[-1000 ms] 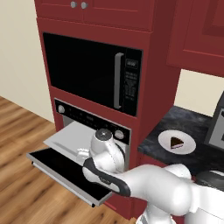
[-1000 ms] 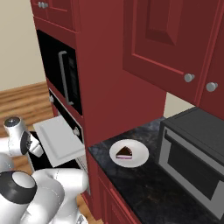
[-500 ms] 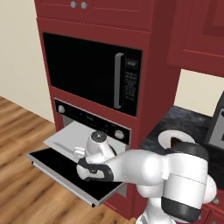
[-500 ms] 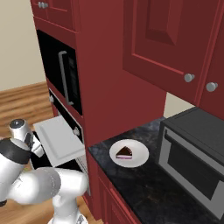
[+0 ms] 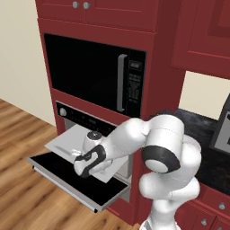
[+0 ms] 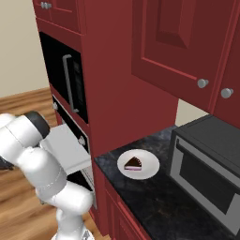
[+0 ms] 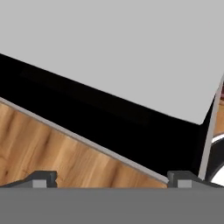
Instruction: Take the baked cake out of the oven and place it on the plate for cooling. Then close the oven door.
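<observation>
I am looking into a kitchen of dark red cabinets over a pale wood plank floor. At the left of the left base view the wide silver-framed oven door with dark glass hangs open and flat, and a pale grey flat tray sticks out of the built-in silver-grey oven with a black control strip above it. Over the oven sits the larger black microwave with a vertical grey handle.

My white arm bends low over that tray, and the dark two-finger end effector points down at the front of the opening. In the hand view its two fingertips stand wide apart with nothing between them; beyond them I see the grey tray, the dark door glass and the wood floor.

Moving right in the right base view, the black speckled stone surface carries the round plain white shallow plate, and the small dark brown wedge of baked cake with a reddish-pink layer lies on it, well apart from the oven. Just right of the plate stands a dark grey toaster oven with a glass front.
</observation>
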Controlling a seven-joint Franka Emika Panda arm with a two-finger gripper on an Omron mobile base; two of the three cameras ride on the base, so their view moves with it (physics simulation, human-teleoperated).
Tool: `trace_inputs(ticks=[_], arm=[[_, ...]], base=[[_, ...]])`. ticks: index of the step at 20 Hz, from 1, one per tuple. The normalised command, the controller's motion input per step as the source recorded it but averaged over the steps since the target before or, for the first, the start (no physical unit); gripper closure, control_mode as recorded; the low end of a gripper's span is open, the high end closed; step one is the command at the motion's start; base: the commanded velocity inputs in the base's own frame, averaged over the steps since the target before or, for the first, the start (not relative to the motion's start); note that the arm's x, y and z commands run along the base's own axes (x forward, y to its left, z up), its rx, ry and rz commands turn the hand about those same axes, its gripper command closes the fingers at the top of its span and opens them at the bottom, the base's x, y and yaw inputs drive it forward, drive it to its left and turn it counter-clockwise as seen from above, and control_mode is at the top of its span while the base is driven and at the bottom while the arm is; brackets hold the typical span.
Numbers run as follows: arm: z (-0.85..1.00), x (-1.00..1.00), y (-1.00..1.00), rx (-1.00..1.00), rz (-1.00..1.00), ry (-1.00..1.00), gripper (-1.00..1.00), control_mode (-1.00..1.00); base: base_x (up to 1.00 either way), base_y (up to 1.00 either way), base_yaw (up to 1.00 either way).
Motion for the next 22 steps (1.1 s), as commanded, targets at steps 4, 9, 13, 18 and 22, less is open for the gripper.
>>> trace_inputs(ticks=[4, 9, 13, 18, 22], arm=[[-0.29, 0.03, 0.30, -0.04, -0.08, -0.01, -1.00, -1.00], [-0.35, 0.02, 0.14, -0.07, -0.14, -0.08, -1.00, -1.00], [-0.25, 0.11, 0.09, -0.06, -0.13, -0.07, -1.00, -1.00], [-0.22, 0.03, 0.29, -0.07, -0.13, -0.01, -1.00, -1.00], [-0.32, 0.00, 0.28, -0.07, -0.16, 0.00, -1.00, -1.00]], base=[[0.00, 0.00, 0.00], [0.00, 0.00, 0.00], [0.00, 0.00, 0.00], [0.00, 0.00, 0.00], [0.00, 0.00, 0.00]])
